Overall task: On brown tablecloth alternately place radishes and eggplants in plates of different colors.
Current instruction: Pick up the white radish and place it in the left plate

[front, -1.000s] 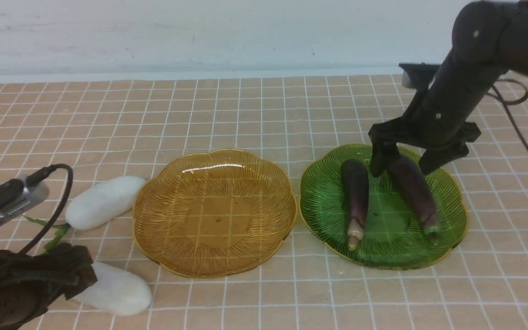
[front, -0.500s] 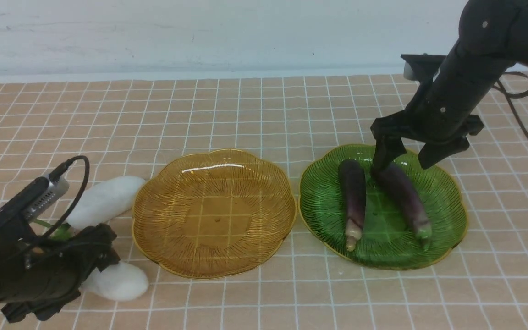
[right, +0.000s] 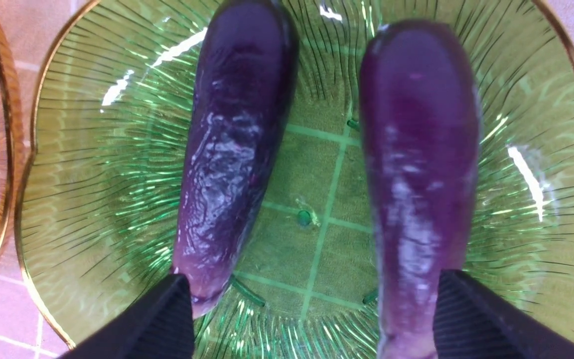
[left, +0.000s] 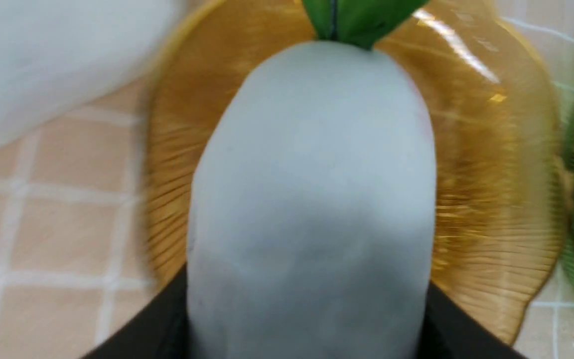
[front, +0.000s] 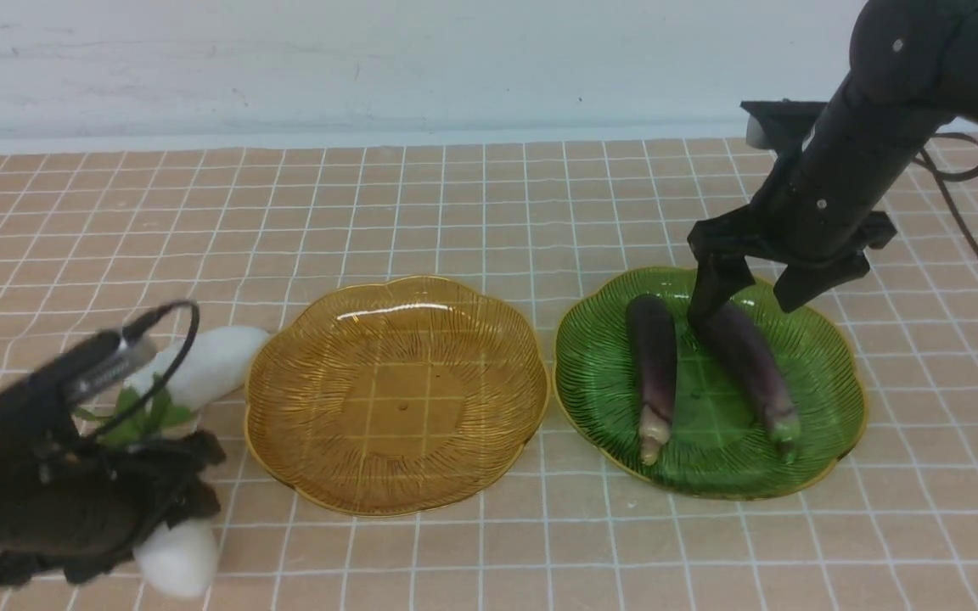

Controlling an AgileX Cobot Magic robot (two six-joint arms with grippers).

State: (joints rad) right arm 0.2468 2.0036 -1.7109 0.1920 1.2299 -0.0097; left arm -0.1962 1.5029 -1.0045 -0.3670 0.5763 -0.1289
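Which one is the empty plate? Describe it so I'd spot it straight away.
On the brown tablecloth lie two ribbed plates with wavy, flower-like rims, side by side. The one you want is the amber plate, on the robot's left. Nothing lies in it, while its green neighbour holds two dark purple eggplants.

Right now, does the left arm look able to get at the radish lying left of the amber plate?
Probably not yet: the left gripper already has the other radish between its jaws. Otherwise this radish looks within reach, close by with its upper side bare.
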